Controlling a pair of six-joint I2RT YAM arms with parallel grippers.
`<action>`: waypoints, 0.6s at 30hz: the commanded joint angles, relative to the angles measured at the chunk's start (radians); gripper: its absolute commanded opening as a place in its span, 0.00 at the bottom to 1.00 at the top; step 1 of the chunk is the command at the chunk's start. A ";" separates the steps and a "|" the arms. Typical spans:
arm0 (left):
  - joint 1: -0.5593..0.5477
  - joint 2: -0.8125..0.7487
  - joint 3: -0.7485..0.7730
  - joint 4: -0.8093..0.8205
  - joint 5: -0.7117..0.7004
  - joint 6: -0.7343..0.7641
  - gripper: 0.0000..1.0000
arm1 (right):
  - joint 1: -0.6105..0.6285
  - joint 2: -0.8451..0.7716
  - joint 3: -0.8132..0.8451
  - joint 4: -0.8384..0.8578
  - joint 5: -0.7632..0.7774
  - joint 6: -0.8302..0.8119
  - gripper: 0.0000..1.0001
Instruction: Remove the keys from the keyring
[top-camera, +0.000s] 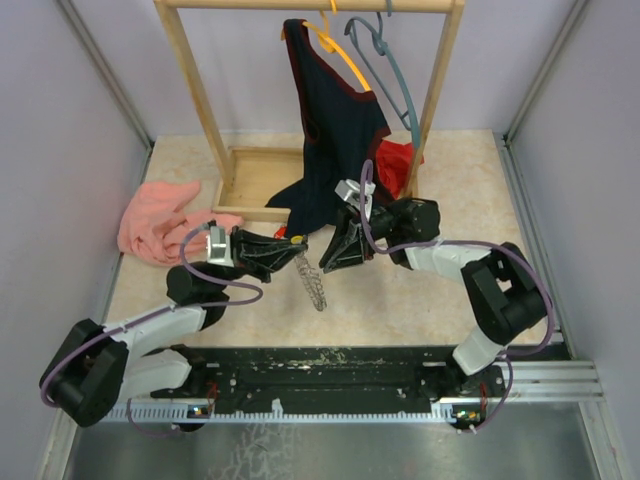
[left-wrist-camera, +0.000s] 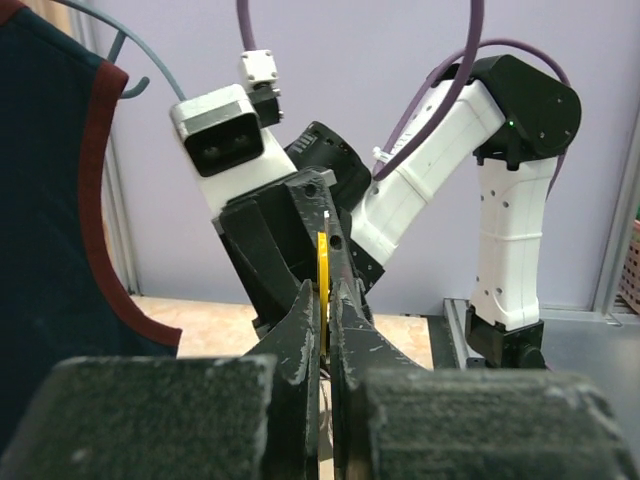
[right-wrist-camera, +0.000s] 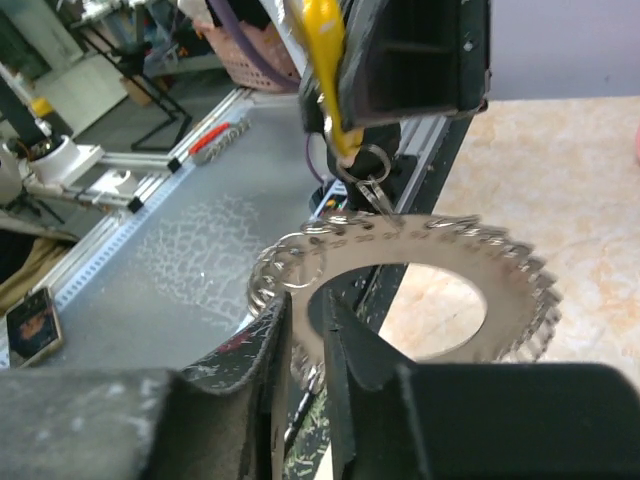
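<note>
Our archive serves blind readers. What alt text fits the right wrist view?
The right gripper is slightly open just short of the rim of the flat grey keyring, seen close from its own wrist. Above, the left gripper pinches a yellow-tagged key joined to the keyring by a small split ring, with beige tabletop behind.

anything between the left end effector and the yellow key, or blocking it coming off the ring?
Nothing between: the left end effector is already shut on the yellow key. The right end effector is near the keyring but not holding it. The only visible hold-up is the small link ring still joining key to keyring.
</note>
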 joint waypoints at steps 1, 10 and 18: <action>0.012 -0.019 0.019 0.194 -0.036 0.001 0.00 | 0.006 0.000 0.045 0.169 -0.085 0.015 0.23; 0.012 -0.056 -0.016 0.135 -0.019 0.020 0.00 | -0.058 0.008 0.114 0.170 -0.146 0.076 0.28; 0.012 -0.067 -0.027 0.112 -0.023 0.007 0.00 | -0.139 0.100 0.347 0.169 -0.148 0.392 0.27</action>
